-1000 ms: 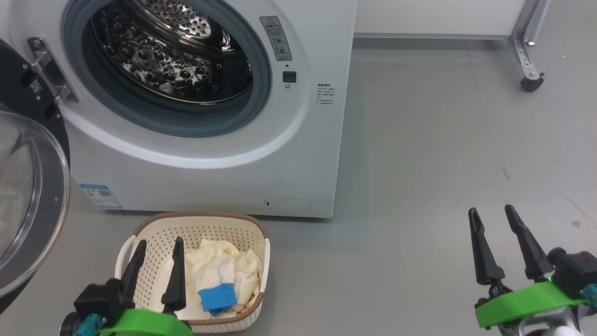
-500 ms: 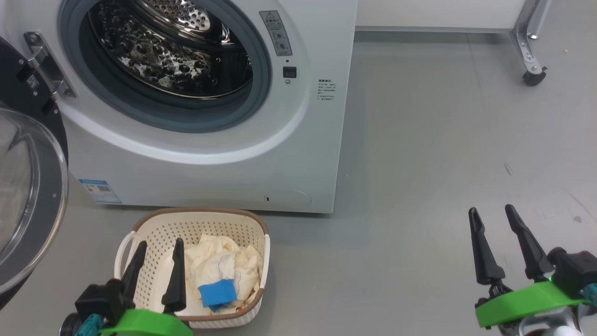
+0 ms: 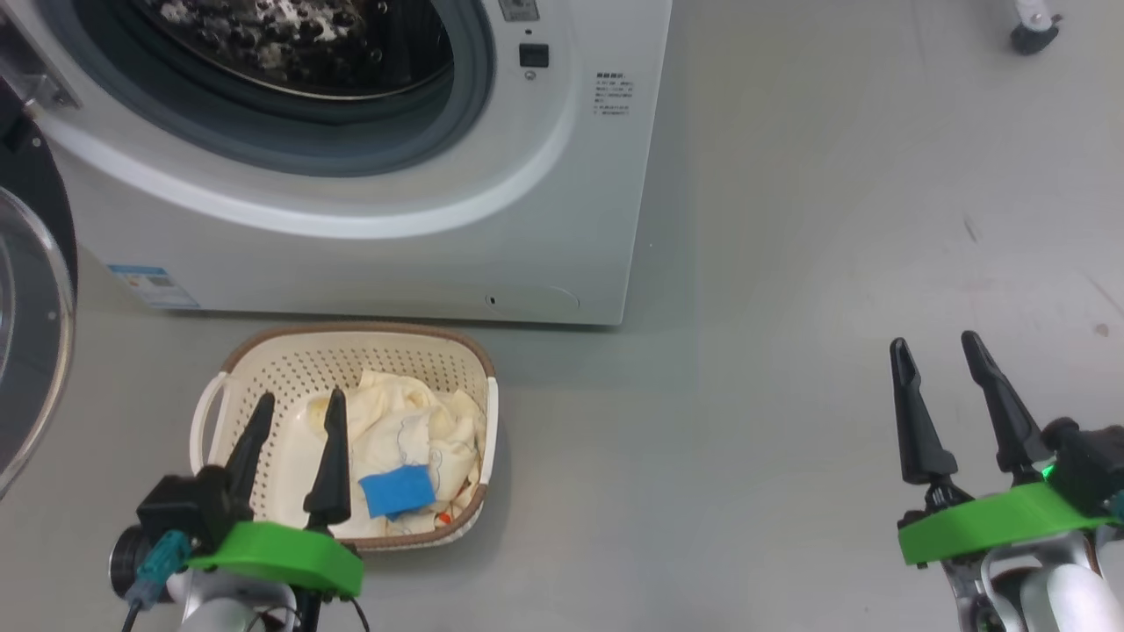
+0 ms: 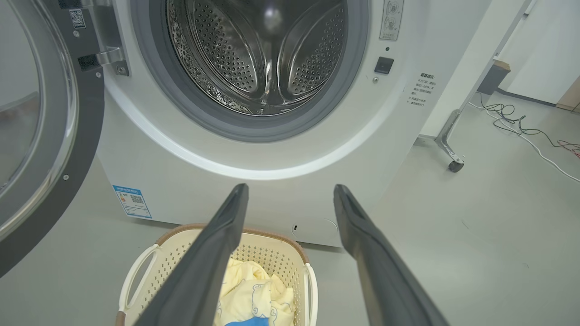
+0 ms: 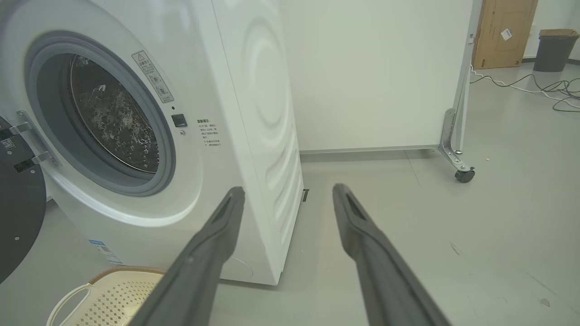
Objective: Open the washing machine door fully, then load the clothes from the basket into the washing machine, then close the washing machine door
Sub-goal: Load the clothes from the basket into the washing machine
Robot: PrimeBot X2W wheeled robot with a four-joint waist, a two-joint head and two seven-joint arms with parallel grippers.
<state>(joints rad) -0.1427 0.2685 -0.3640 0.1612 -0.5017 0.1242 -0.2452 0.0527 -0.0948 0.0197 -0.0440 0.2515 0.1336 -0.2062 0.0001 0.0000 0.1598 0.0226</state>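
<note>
Drum mouth and basket top unblocked

The washer (image 3: 369, 263) mouth is left free by the door (image 3: 31, 351), which is swung out to the left and walls off that side. The basket (image 3: 351, 338) is set on the floor (image 3: 790, 307) just before the washer, uncovered, so the clothes (image 3: 413, 430) can be reached from above past the spread left claw (image 3: 301, 395). Wide floor is left around the spread right claw (image 3: 933, 339); a castor (image 3: 1034, 33) stands well back.

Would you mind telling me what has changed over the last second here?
The head camera tipped down, sliding the whole picture upward; both grippers also moved down a little, and nothing was grasped or released. The clothes stay in the basket, the washing machine door stays swung open, and the left gripper and right gripper keep their jaws open and empty.
</note>
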